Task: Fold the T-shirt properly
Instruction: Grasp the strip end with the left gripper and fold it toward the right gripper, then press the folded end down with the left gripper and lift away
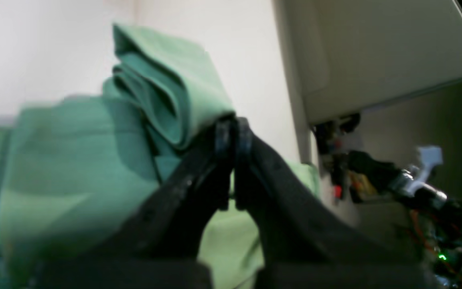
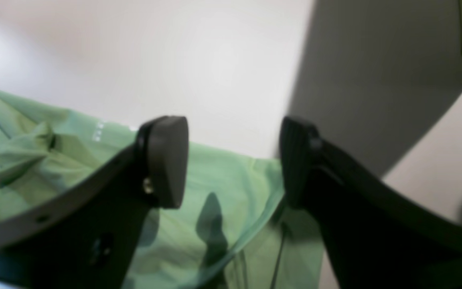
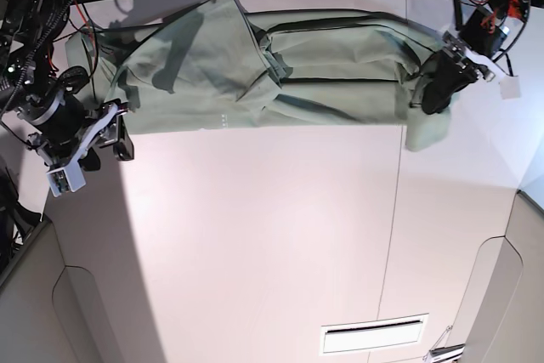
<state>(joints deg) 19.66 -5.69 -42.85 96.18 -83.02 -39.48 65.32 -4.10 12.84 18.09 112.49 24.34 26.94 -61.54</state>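
- The T-shirt (image 3: 255, 70) lies spread across the far part of the white table (image 3: 272, 235), stretched from the left side of the base view to the right side.
- Its cloth is pale green, with darker lines running along the length, and some loose folds bunch up near the middle.
- The left gripper (image 1: 234, 130) is at the right end of the shirt in the base view. Its two black fingers are pressed together, and a bunched fold of the green cloth is pinched between the tips.
- In the left wrist view this fold stands up above the fingertips in several layers, and more cloth hangs under and behind the gripper.
- At this end one part of the shirt hangs lower than the rest, towards the near side of the table.
- The right gripper (image 2: 233, 160) is at the other end of the shirt, at the cloth's edge. Its fingers stand wide apart and hold nothing.
- In the right wrist view the green cloth lies under the open fingers, and the bare table shows between the tips.
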